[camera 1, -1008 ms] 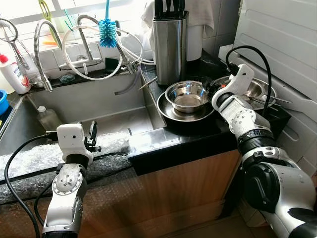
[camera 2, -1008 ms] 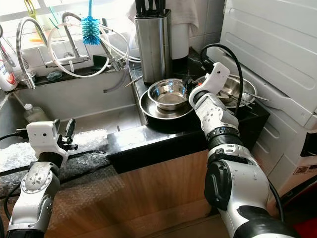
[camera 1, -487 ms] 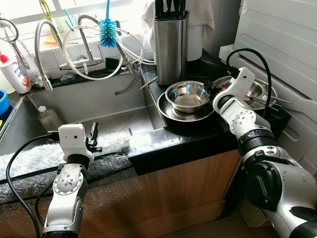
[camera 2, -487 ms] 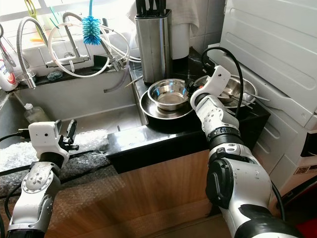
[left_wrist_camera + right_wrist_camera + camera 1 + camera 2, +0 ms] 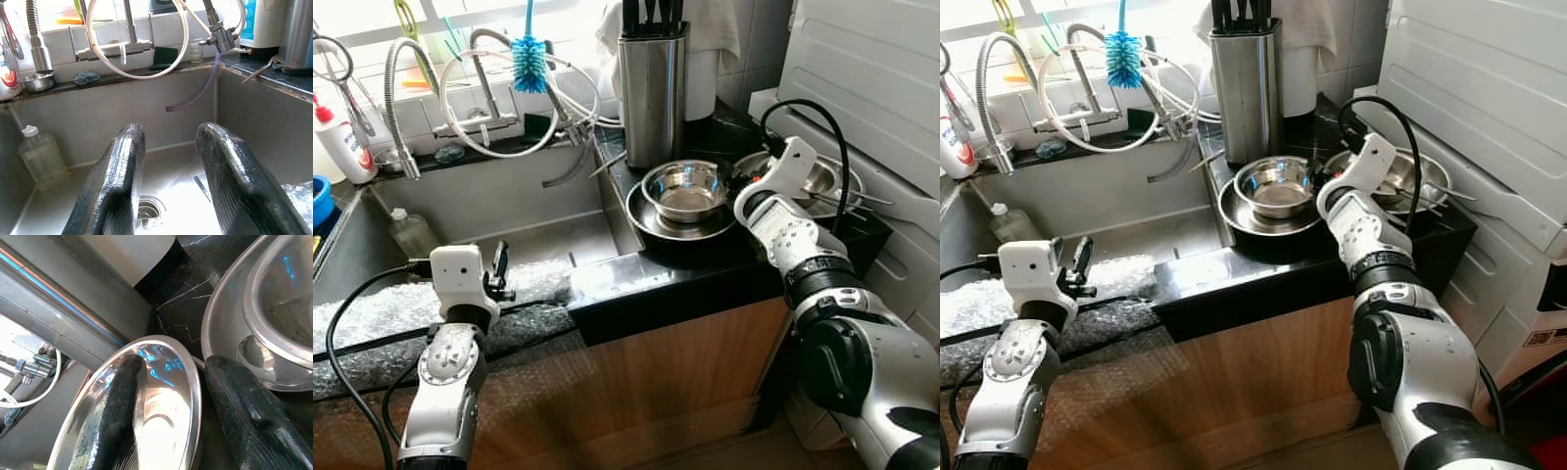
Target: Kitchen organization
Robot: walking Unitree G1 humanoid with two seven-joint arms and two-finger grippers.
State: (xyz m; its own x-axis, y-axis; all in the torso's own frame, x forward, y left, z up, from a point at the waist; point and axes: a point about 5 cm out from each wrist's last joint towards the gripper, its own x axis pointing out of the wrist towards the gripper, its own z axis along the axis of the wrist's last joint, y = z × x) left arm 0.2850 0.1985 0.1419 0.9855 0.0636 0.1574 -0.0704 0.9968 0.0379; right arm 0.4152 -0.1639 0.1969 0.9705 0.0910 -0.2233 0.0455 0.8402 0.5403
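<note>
Two steel bowls (image 5: 685, 191) sit nested on the black counter (image 5: 705, 259), near its edge along the sink (image 5: 509, 211) and in front of the knife block (image 5: 651, 83). My right gripper (image 5: 168, 406) straddles the upper bowl's rim, one finger inside, one outside, not yet clenched. My left gripper (image 5: 168, 176) hangs over the sink basin, fingers parted, grasping nothing.

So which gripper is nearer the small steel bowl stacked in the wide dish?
Right. The right gripper straddles the rim of the small steel bowl, fingers apart. The left gripper is open above the sink, well away.
</note>
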